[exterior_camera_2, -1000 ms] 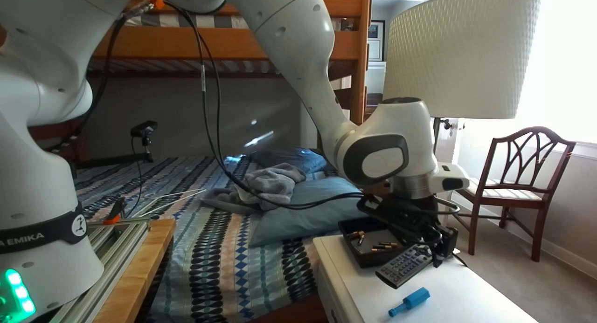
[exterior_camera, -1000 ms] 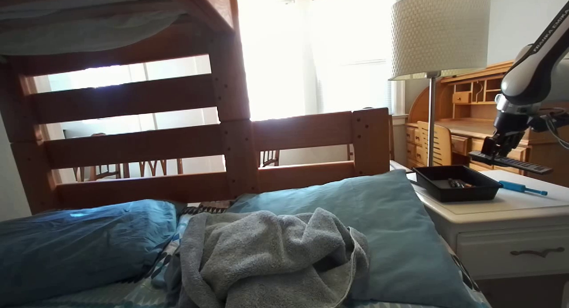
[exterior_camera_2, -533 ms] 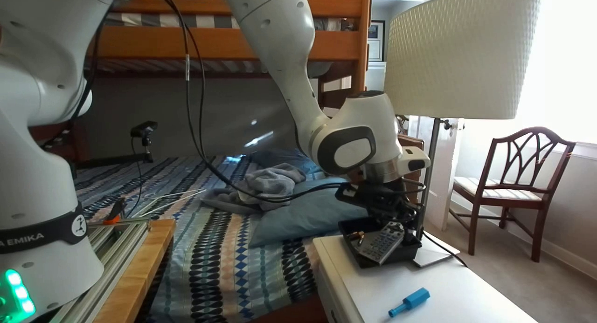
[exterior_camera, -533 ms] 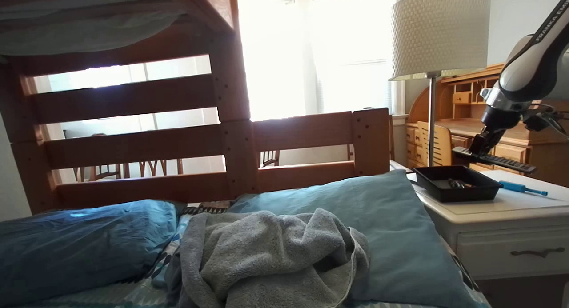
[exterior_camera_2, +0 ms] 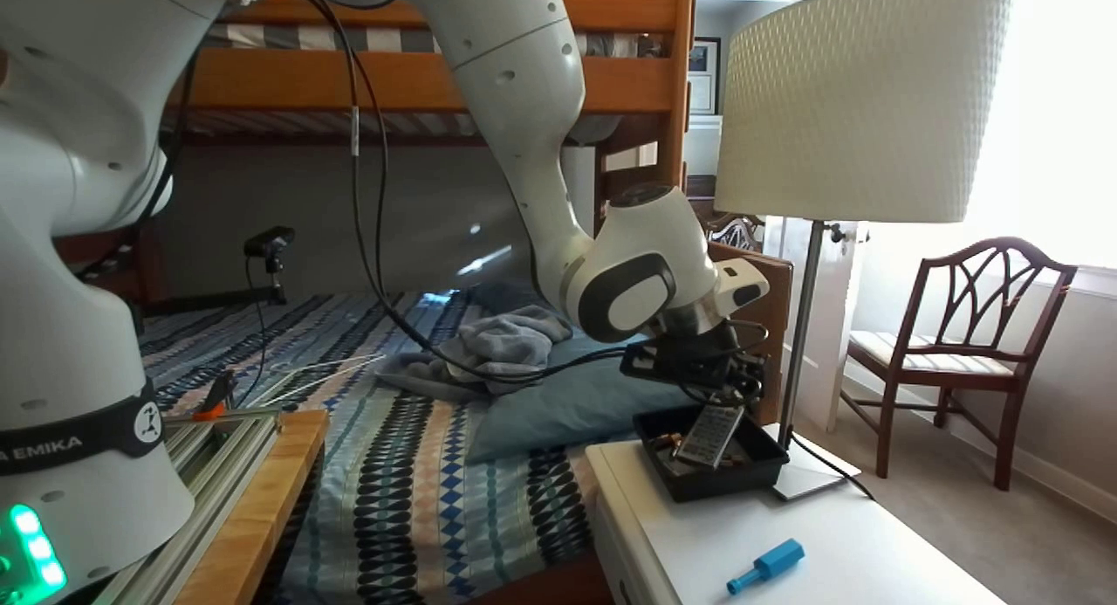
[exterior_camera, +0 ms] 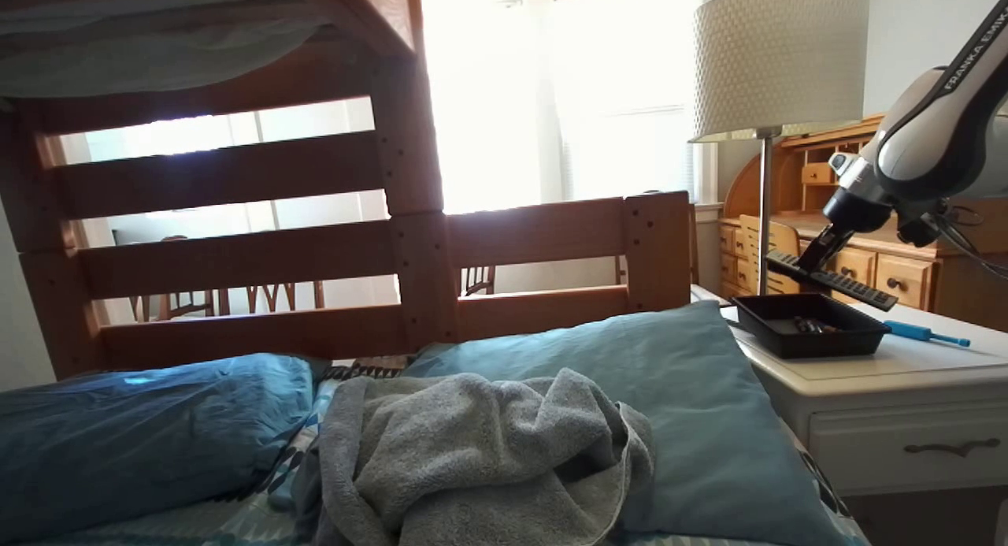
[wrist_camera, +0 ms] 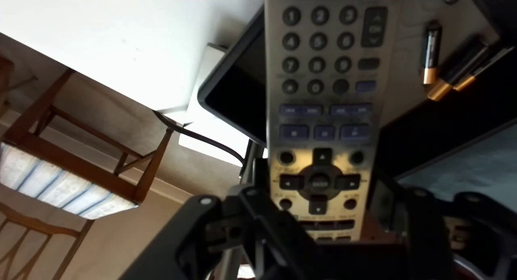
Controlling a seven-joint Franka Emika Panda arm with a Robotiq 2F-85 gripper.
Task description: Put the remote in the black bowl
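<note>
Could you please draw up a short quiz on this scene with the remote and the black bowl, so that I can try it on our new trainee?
1. Multiple choice: where is the remote in relation to the black bowl? A) lying on its floor; B) held in the air over it; C) leaning against its outer wall.
2. True or false: the blue object lies on the white nightstand, outside the bowl.
3. Fill in the blank: several ____ lie inside the bowl.

Key: 1. B; the gripper has it between its fingers. 2. True. 3. Batteries.
</note>
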